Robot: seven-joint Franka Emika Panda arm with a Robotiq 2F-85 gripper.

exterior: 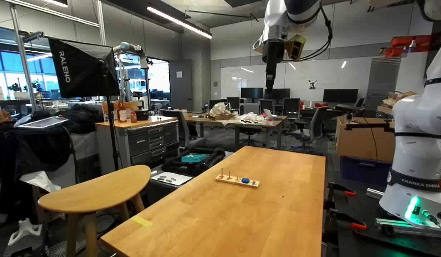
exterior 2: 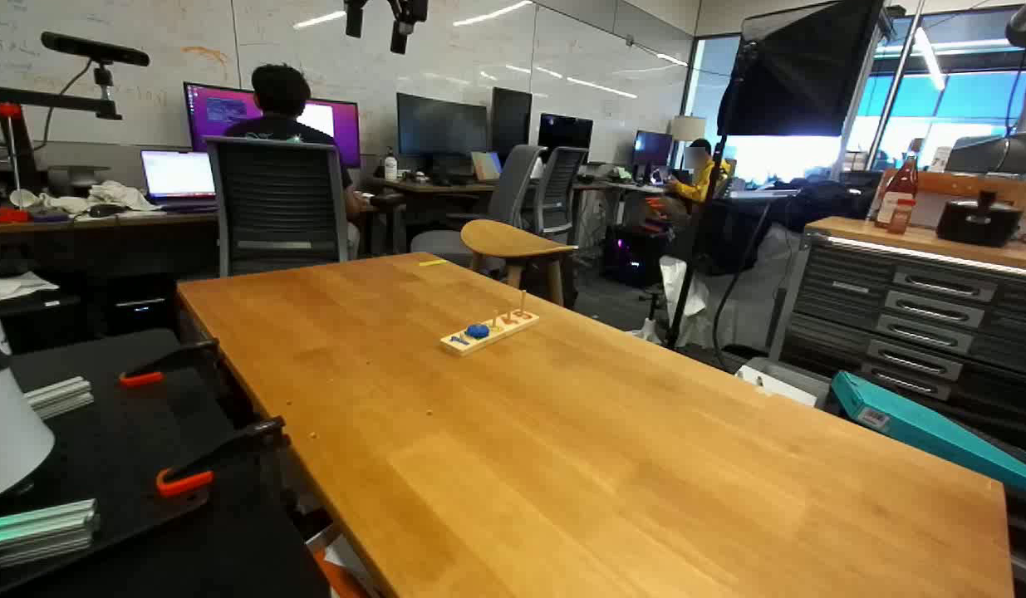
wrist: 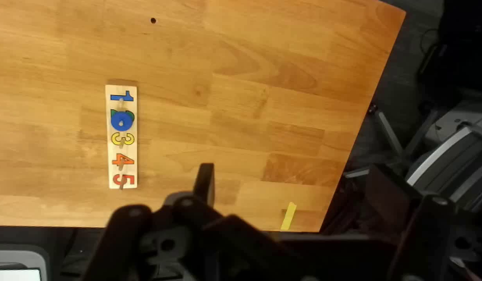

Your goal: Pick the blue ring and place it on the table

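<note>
Pincer [exterior: 269, 84]: released, spread wide in the wrist view; pointing down in an exterior view, well above the level of the surface [exterior: 277, 214].
Arm [exterior: 288, 14]: hanging from the top edge of that view, partly cut off, angled downward to the wrist [exterior: 274, 35].
Cable [exterior: 328, 30]: looped just beside the wrist, to its right.
Base [exterior: 413, 167]: upright at the far right, lettered FRANKA EMIKA, glowing green low down, apart from the surface.
Surface: long, smooth, light wood.
Yellow tape [exterior: 142, 221]: flat near a corner of the surface.
Rack [wrist: 114, 150]: pale wood, lying on the surface, numbered 1 to 5, with thin pegs [exterior: 222, 172] standing in it.
Blue ring [wrist: 128, 121]: on the rack, around the peg marked 2, well apart from the pincer.
Hole [exterior: 282, 196]: small and dark, to the right of the rack.
Softbox [exterior: 84, 67]: black, lettered RALENO, raised on a stand [exterior: 112, 128].
Stool [exterior: 99, 189]: wooden, rounded on top, beside the surface.
Drawer cabinet [exterior: 154, 137]: topped with wood, bearing bottles [exterior: 121, 112].
Whiteboard [exterior: 299, 75]: behind monitors [exterior: 251, 92] and chairs [exterior: 291, 106].
Cardboard box [exterior: 361, 139]: on a dark-blue bin [exterior: 366, 170].
</note>
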